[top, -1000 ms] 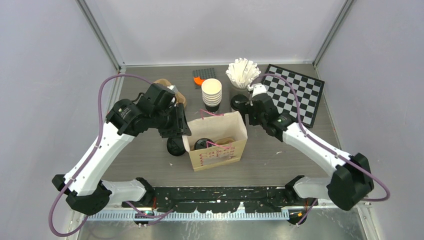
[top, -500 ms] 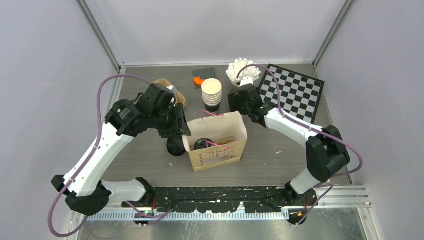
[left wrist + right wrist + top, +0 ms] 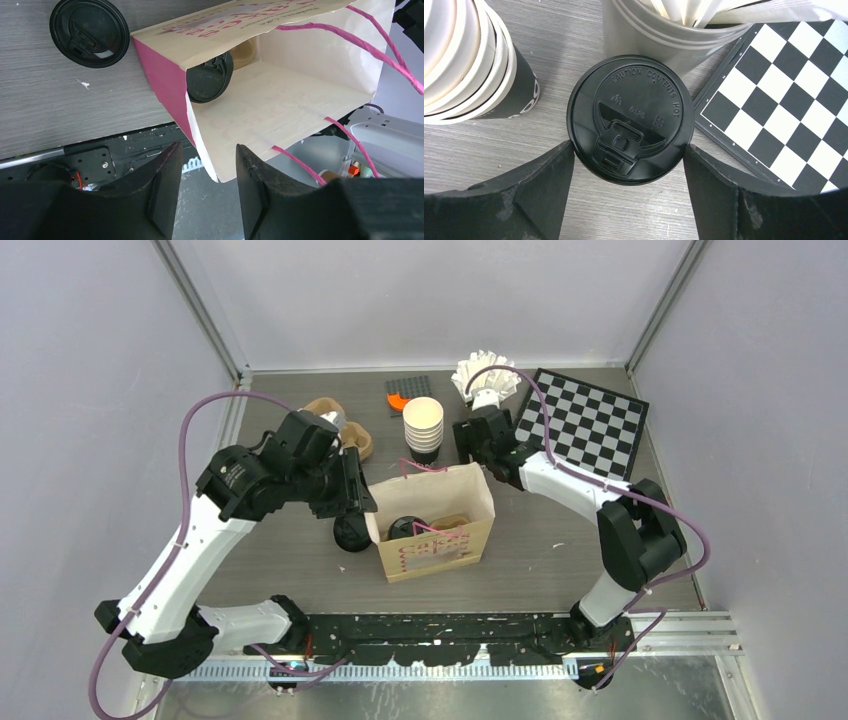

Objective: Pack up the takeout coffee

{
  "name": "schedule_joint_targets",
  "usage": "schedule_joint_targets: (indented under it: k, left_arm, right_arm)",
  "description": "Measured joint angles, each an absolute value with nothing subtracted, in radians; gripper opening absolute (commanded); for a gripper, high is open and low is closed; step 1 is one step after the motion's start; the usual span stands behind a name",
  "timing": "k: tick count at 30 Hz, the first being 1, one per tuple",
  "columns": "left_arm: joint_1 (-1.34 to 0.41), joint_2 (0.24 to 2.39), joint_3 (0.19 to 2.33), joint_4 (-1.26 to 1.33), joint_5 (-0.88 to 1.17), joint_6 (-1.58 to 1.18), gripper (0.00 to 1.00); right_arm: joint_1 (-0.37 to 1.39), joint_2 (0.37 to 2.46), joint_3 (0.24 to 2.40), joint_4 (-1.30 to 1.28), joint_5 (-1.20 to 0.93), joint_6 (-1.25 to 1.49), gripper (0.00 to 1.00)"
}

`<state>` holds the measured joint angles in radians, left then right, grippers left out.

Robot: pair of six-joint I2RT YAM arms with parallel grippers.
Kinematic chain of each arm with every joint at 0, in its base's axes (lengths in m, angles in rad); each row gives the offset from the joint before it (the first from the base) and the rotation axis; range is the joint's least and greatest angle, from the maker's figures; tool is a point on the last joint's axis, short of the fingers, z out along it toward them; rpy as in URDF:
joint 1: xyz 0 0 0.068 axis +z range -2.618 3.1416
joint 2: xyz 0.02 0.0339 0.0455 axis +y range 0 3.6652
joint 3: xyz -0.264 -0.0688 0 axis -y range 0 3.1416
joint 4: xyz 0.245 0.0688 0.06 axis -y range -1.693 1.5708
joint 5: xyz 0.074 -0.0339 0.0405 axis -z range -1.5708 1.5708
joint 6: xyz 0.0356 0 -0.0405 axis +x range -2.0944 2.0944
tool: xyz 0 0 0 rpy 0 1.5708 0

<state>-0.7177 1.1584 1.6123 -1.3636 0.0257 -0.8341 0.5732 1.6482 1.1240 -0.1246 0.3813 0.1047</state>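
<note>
Coffee cup [image 3: 630, 120], only lid [image 3: 644, 85] showing, sits in released right pincer [image 3: 628, 150]; left pincer [image 3: 207, 150] released astride bag [image 3: 280, 95].

Checkerboard [image 3: 600, 420] lies beside the napkin cup [image 3: 480, 370], near stacked cups [image 3: 423, 422].

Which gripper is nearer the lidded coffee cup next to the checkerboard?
Right. The right gripper flanks the lidded cup with its jaws; the left gripper is at the paper bag.
</note>
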Motion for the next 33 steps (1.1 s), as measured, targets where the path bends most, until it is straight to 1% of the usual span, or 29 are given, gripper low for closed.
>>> schedule_joint_targets:
  k: [5, 12, 17, 21, 22, 25, 26, 29, 33]
  left_arm:
    - [-0.718, 1.154, 1.615, -1.366, 0.026, -0.834, 0.45]
    - [-0.718, 1.155, 1.616, -1.366, 0.025, -0.834, 0.44]
    - [-0.718, 1.157, 1.624, -1.366, 0.024, -0.833, 0.44]
    - [-0.718, 1.157, 1.626, -1.366, 0.022, -0.833, 0.44]
    - [-0.718, 1.157, 1.626, -1.366, 0.022, -0.833, 0.44]
    - [-0.718, 1.157, 1.626, -1.366, 0.02, -0.834, 0.44]
    - [-0.718, 1.157, 1.626, -1.366, 0.02, -0.834, 0.44]
    - [-0.718, 1.157, 1.626, -1.366, 0.02, -0.834, 0.43]
    - [-0.718, 1.157, 1.626, -1.366, 0.022, -0.834, 0.43]
  right_arm:
    - [0.574, 1.643, 1.116, -0.118, 0.397, 0.102, 0.74]
    - [0.574, 1.59, 1.065, -0.124, 0.396, 0.088, 0.74]
    - [0.574, 1.552, 1.054, -0.173, 0.377, 0.085, 0.74]
    - [0.587, 1.477, 1.032, -0.255, 0.356, 0.093, 0.74]
    - [0.593, 1.449, 1.022, -0.276, 0.355, 0.097, 0.75]
    - [0.607, 1.362, 0.987, -0.311, 0.347, 0.115, 0.88]
    - [0.609, 1.337, 0.978, -0.318, 0.341, 0.122, 0.91]
    - [0.612, 1.3, 0.972, -0.313, 0.326, 0.137, 0.92]
    - [0.609, 1.347, 0.989, -0.278, 0.318, 0.142, 0.92]
